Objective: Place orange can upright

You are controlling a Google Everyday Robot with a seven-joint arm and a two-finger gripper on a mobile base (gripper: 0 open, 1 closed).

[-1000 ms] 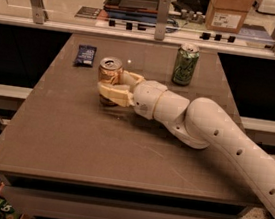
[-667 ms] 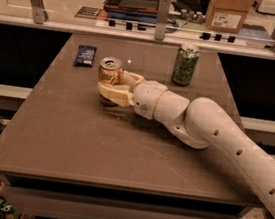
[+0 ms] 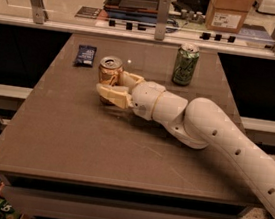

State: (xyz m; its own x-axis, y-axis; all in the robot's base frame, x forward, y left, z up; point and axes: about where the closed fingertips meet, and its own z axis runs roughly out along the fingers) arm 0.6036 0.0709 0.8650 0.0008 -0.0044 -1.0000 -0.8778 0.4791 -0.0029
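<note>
- The orange can (image 3: pixel 110 67) stood upright on the table (image 3: pixel 73 138);
- the gripper (image 3: pixel 110 84) was opening around its lower half, one finger on either side;
- a green can (image 3: pixel 186 63) stood well right of the orange can;
- a dark packet (image 3: pixel 85 55) lay just left of it.

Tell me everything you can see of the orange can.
The orange can is a metal drink can with an orange-gold body and a silver top carrying a pull-tab. It stands upright on the brown table, toward the back left, just right of a dark blue packet. The gripper is opening around it, with one finger behind and one in front of its lower body, hiding its base.
</note>
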